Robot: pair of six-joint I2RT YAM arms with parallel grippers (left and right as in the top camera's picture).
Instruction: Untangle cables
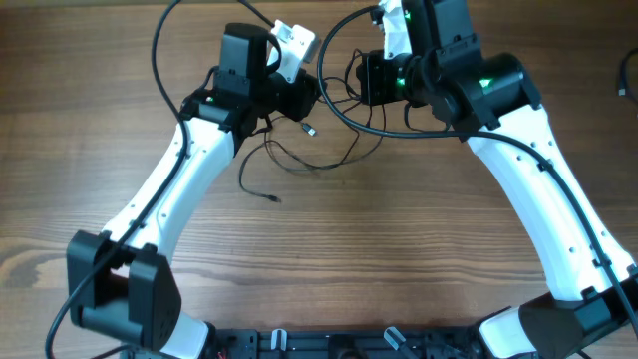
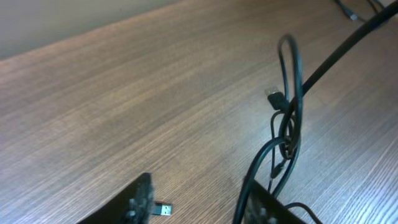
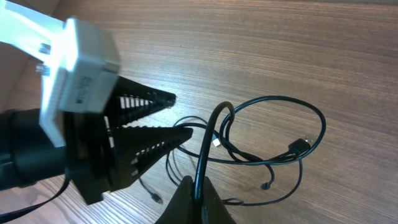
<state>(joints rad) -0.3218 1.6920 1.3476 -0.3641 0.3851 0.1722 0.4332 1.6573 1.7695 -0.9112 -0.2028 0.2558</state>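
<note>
While both arms reach in from the near corners and meet by the middle of the far edge of the table, the left hand points high over the wood with its fingers apart, a small plug lying between them. The right hand has its fingers together, clamped on the cables, which rise in a loop and trail loose over the table between the hands. Its fingers are cut off by the picture's lower edge. From overhead, the wrist housings hide both hands.
</note>
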